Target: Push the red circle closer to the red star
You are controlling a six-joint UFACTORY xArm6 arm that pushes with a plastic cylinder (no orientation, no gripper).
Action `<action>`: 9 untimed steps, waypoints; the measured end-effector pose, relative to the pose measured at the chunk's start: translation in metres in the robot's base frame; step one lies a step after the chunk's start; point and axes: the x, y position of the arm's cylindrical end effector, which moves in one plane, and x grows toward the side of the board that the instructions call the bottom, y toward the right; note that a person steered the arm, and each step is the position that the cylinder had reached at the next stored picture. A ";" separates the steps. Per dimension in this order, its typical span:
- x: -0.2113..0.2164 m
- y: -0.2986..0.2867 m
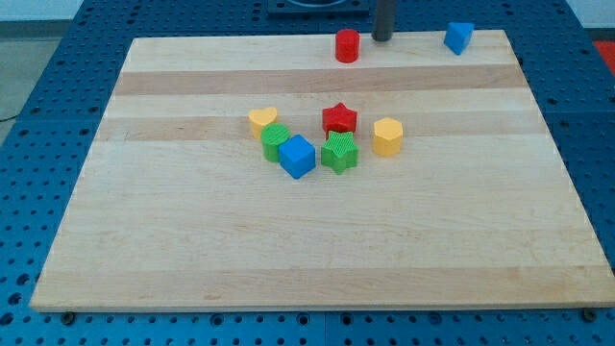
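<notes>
The red circle, a short cylinder, stands near the top edge of the wooden board. The red star lies below it, near the board's middle, in a cluster of blocks. My tip is the lower end of the dark rod at the view's top. It sits just to the right of the red circle, a small gap apart from it.
Around the red star lie a yellow heart, a green round block, a blue cube, a green star-like block and a yellow hexagon. A blue block sits at the top right edge.
</notes>
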 end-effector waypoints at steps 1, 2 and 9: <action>0.004 -0.033; -0.008 -0.070; 0.051 -0.132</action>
